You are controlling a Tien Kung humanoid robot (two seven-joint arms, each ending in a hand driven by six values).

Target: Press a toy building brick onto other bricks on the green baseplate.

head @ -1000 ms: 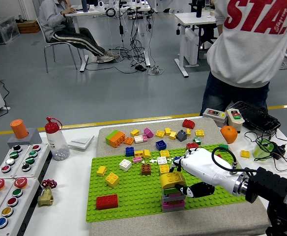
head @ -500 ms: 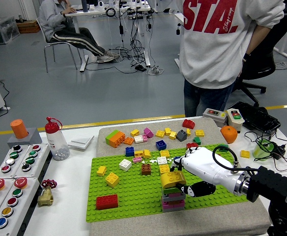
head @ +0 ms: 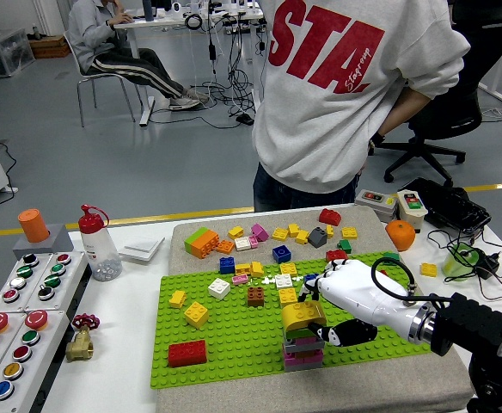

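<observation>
A green baseplate (head: 234, 344) lies on a grey mat in the head view. Near its front middle stands a small stack of bricks (head: 303, 351), grey at the bottom, magenta and dark grey above. My right hand (head: 324, 308), white with a black forearm, comes in from the right and is shut on a yellow brick (head: 302, 315) that sits on top of the stack. The thumb lies below to the right of the stack. Loose bricks on the plate include a red one (head: 186, 353), yellow ones (head: 196, 314) and a brown one (head: 256, 296). My left arm is out of view.
Several loose bricks (head: 272, 237) lie on the mat behind the plate. A button panel (head: 19, 318) and a clear bottle (head: 99, 245) stand at the left. An orange object (head: 400, 234), switch boxes (head: 395, 203) and cables are at the right. A person (head: 337, 95) stands at the far side.
The person has walked left along the far side of the table. My right hand and the yellow brick have hardly moved on the stack.
</observation>
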